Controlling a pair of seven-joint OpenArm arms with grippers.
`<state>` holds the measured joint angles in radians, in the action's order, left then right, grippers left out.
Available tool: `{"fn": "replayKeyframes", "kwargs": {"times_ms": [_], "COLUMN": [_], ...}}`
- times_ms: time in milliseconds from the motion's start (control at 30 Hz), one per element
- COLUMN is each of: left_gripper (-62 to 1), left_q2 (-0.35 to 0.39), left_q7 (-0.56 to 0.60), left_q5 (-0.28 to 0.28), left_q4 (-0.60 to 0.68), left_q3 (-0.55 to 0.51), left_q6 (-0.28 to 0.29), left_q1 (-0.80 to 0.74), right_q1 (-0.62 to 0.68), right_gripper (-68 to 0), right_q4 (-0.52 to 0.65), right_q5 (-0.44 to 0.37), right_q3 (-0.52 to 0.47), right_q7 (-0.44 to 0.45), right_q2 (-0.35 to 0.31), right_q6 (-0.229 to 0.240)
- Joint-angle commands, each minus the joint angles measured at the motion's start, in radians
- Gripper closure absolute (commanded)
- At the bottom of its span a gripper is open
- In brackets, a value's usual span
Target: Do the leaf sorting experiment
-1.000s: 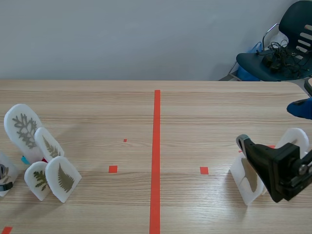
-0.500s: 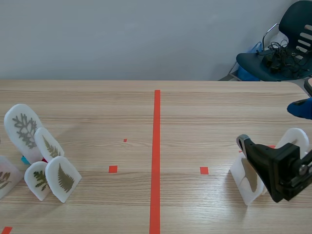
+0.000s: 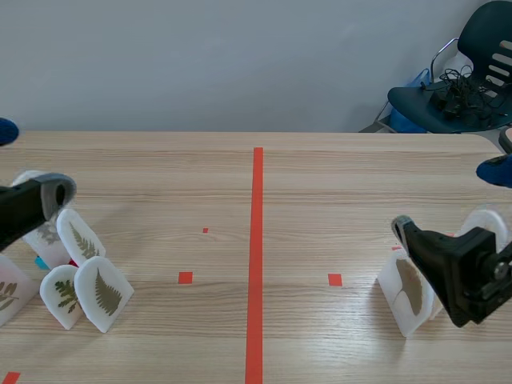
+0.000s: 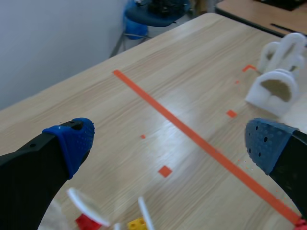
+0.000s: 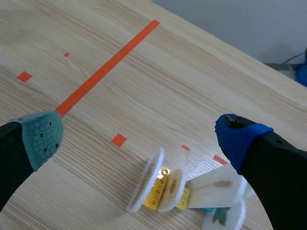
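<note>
As both grippers are empty, the sorting seems to stand between two picks, and no leaf card is being carried. The long tape line [image 3: 258, 264] divides the table [image 3: 320, 184] and serves as the reference.

Well to the left of this line stands the left group of leaf cards [image 3: 100, 294]. They are white rounded plates, each with a pressed fern or leaf, upright and close together. The left gripper [image 4: 168, 143] hangs above this group with its fingers spread wide and nothing between them. In its wrist view only thin card edges and small bricks [image 4: 136, 224], one red and one yellow, show under it.

Well to the right of the line stands the right group of leaf cards [image 3: 410, 290], also upright; the right wrist view shows yellow bricks at their base. The right gripper [image 5: 141, 136] is over them, also fully spread, and it holds nothing.

Probably the step in hand is to choose the next card, most likely on the left side of the line. The next move would call for lowering the left gripper over one card, with a finger on each flat face, and closing gently — the cards are thin and stand near each other, so a neighbour could easily tip.
</note>
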<state>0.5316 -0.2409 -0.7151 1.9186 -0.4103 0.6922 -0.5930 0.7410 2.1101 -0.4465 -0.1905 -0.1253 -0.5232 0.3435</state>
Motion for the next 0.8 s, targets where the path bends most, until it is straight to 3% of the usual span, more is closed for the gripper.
{"fn": "replayKeyframes", "kwargs": {"times_ms": [0, 67, 200, 467, 767], "left_gripper": [-62.3, -62.3, -62.3, -62.3, -62.3], "left_q2": [-0.019, -0.024, -0.036, -0.038, -0.038], "left_q7": [0.003, -0.004, -0.012, -0.012, 0.043], "left_q5": [-0.007, -0.002, 0.077, 0.078, 0.068], "left_q4": [0.002, 0.018, 0.026, 0.026, 0.026], "left_q3": [0.035, 0.089, 0.184, 0.254, 0.254], "left_q6": [-0.008, -0.039, -0.079, -0.077, -0.077], "left_q1": [-0.008, -0.017, -0.019, -0.019, -0.019], "right_q1": [-0.004, -0.004, -0.008, -0.009, -0.010], "right_gripper": [-67.9, -67.9, -67.9, -67.9, -67.9], "right_q4": [0.047, 0.055, 0.056, 0.056, 0.056], "right_q5": [-0.011, -0.016, -0.088, -0.117, -0.116], "right_q3": [-0.034, -0.045, -0.044, -0.044, -0.044], "right_q7": [0.008, 0.006, -0.008, -0.007, -0.008], "right_q2": [0.000, 0.000, 0.001, 0.003, 0.002], "right_q6": [-0.014, -0.014, -0.014, -0.014, -0.014]}}
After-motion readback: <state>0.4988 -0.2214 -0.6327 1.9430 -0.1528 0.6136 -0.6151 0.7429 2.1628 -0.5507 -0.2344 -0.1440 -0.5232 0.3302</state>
